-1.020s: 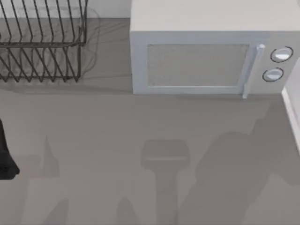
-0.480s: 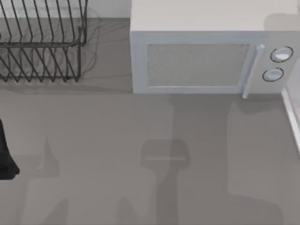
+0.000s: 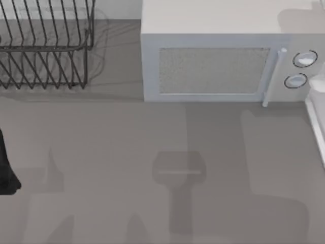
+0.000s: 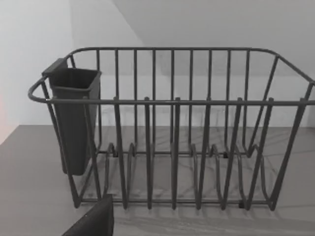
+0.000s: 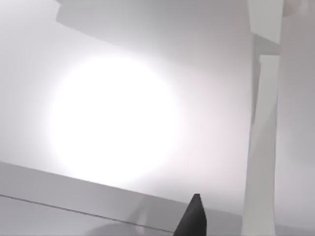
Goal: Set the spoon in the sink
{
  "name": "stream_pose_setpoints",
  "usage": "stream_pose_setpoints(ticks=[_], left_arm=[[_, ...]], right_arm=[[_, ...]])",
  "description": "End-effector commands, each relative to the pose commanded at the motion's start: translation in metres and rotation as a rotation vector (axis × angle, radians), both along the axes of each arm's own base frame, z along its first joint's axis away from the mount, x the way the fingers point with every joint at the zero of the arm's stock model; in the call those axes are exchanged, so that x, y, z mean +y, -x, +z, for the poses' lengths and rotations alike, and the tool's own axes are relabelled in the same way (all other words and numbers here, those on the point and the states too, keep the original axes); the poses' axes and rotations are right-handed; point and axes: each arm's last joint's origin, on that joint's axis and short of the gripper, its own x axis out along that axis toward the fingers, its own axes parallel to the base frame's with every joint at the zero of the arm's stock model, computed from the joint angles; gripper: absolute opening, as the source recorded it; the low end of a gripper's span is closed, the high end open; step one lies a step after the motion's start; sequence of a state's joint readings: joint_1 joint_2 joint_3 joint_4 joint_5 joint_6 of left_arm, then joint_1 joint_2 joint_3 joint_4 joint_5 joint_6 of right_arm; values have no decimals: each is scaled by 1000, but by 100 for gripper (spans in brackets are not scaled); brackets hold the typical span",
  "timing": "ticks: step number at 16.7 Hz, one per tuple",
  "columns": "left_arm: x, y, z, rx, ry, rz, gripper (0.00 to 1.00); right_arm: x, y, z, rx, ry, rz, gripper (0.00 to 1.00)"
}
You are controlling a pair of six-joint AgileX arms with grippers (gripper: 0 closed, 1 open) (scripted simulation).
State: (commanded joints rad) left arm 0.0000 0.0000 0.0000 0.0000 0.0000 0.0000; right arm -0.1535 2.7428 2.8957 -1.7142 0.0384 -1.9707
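L arm (image 3: 6, 168) parked at tabletop's left edge | spoon/sink bearing: can't tell | both grippers' state: can't tell | dish rack (image 4: 172, 132) before L wrist

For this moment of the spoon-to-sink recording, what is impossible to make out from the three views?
- Left gripper: a dark part of the left arm is cut off by the top view's left edge, so its fingers cannot be read.
- Right gripper: the right wrist view shows one dark fingertip against bright glare.
- Dish rack: cut off by the top view's upper and left edges.
- Cutlery holder: its inside is hidden by its own walls.
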Motion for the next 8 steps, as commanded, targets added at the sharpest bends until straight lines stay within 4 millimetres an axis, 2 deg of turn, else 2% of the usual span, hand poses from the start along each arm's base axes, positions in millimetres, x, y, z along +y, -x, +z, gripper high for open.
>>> stream_pose_setpoints(ticks=[6,8], left_arm=[[0,0,0,0,0,0,100],[0,0,0,0,0,0,100]], right_arm=[[-5,-2,-2,-19,8,-21,0],[-4,-3,-10,-21,8,-20,0]])
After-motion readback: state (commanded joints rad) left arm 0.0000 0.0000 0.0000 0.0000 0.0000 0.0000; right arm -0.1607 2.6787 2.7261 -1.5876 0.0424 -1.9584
